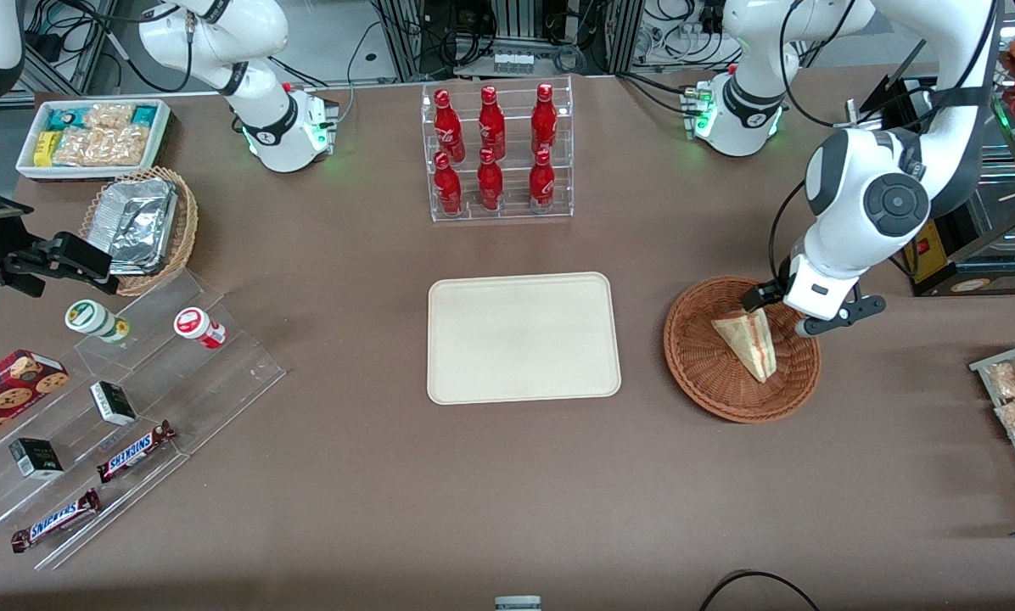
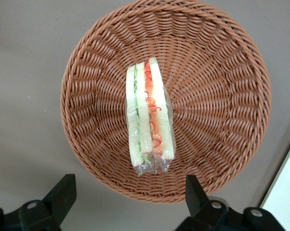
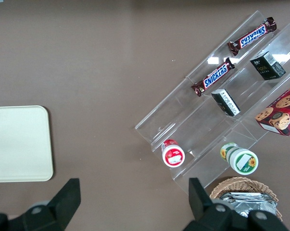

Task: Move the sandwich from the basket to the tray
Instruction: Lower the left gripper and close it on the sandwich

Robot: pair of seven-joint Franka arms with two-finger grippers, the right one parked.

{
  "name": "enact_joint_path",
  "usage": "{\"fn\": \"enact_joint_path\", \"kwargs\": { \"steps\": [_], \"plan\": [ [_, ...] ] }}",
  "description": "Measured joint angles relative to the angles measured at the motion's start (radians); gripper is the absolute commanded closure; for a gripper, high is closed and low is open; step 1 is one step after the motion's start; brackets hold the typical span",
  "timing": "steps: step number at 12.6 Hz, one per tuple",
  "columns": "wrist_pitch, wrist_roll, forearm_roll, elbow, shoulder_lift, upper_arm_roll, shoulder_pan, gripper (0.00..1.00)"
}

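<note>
1. Wicker basket [image 1: 711, 382] holds the sandwich [image 2: 149, 115], standing on edge in clear wrap.
2. My gripper [image 2: 128, 195] hovers above it, spread wide and empty.
3. Slick wrap could slide between my fingers [image 2: 63, 192]; squeezing harder could crush the bread short of the tray [image 1: 524, 337].

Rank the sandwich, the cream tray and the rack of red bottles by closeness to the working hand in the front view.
The hand hangs open above the basket.
1. Sandwich, in the basket under the hand.
2. Tray, beside the basket.
3. Bottle rack, farther from the camera than the tray.
</note>
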Motion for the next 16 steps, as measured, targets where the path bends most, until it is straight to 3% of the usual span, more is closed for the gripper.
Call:
{"fn": "enact_joint_path", "kwargs": {
  "steps": [7,14,15,16],
  "plan": [
    [0.087,-0.21,0.0,-0.015,0.057,-0.017,-0.001,0.0],
    [0.198,-0.231,0.0,-0.016,0.16,-0.021,-0.001,0.0],
    [0.202,-0.231,0.0,-0.016,0.171,-0.021,-0.001,0.12],
    [0.203,-0.232,0.0,-0.016,0.178,-0.021,0.0,0.43]
  ]
}}
